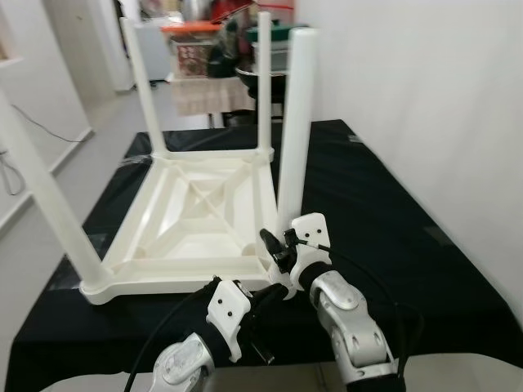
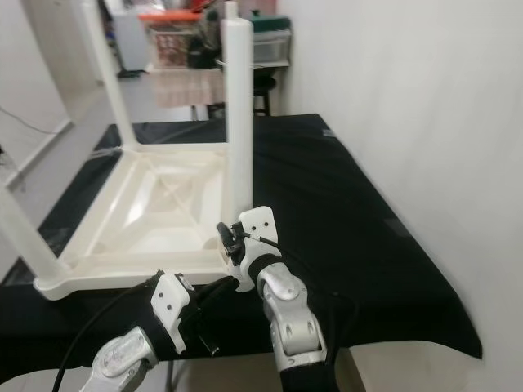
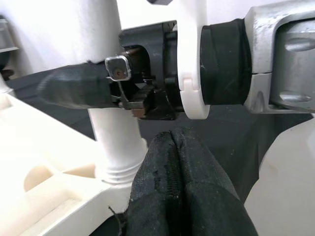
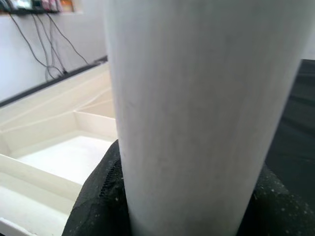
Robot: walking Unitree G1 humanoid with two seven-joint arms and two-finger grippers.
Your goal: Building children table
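The white plastic children's table lies upside down on the black-covered table, mid-frame. All four legs stand up. The right gripper fingers squeeze the near white round leg, maybe tightening it. The left gripper fingers are pressed together, empty.

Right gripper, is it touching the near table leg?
Touching. In the right wrist view the right gripper fingers wrap the white leg with no gap.

Bright even indoor light, head views sharp with slight bending at the edges, white table leg close-up soft and washed out, black finger blurred, black cloth dark with faint sheen, shadows soft.
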